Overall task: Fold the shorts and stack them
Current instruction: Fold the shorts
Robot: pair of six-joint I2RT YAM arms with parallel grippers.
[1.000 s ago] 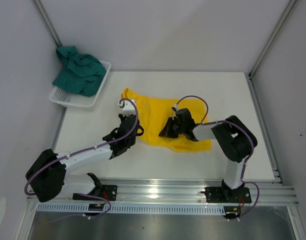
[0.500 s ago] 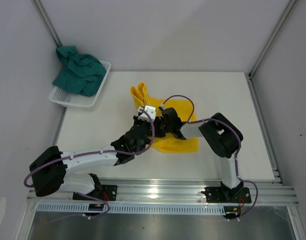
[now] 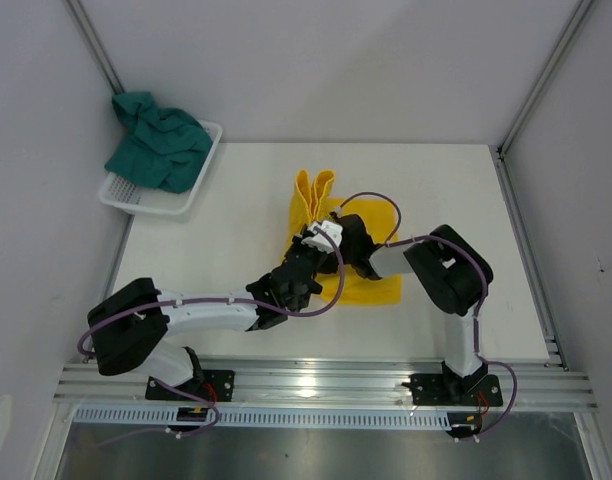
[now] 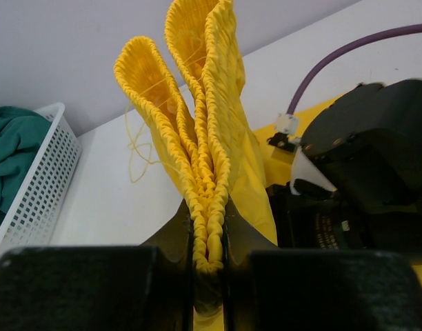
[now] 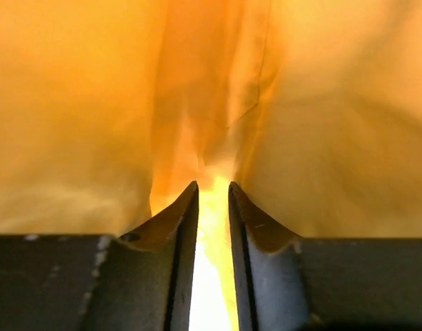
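Above the left gripper (image 4: pixel 209 258), yellow shorts (image 4: pixel 201 138) stand bunched, perhaps doubled

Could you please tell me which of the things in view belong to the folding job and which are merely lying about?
Belong to the job:
- yellow shorts, pinched between the fingers of the left gripper
- teal-green shorts, heaped in the basket, not yet folded

Just lying about:
- white mesh basket, at the table's far left corner
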